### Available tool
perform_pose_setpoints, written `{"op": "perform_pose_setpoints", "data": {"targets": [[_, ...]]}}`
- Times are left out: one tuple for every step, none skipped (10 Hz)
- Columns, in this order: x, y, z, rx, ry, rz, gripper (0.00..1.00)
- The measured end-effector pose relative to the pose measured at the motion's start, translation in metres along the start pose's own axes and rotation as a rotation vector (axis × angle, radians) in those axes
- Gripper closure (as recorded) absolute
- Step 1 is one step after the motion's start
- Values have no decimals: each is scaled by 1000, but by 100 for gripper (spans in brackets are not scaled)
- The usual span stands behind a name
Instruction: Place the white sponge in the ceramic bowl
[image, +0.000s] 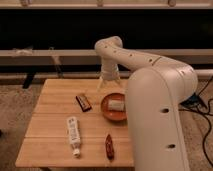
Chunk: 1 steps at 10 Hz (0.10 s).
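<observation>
Camera view showed the white two-finger gripper (109, 82) hanging above the far edge of the shallow round orange-red ceramic bowl (106, 111), its fingers (101, 83) spread apart and pointing down with nothing between them; the gripper was clear of the bowl and touched nothing; the small off-white rectangular sponge (116, 105) lay inside the bowl, resting on its floor a little toward the right; the bowl sat on the light wooden slatted counter (55, 105) near its right side, partly hidden on the right by the large white curved body of the robot's arm (157, 110); just left of the bowl lay a small dark brown bar with a pale band (83, 102), set at a slant and not touching the bowl; nearer the front of the counter lay a long white tube with print (73, 135), its cap toward the front edge; to the right of the tube, well apart from it, lay a small dark red oblong packet (108, 146), below the bowl in the picture; behind the counter ran a pale horizontal rail (45, 53) against a dark background.
</observation>
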Motion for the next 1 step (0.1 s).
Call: {"op": "perform_pose_setpoints", "data": {"targets": [[0, 5, -2, -2, -10, -14, 20]]}}
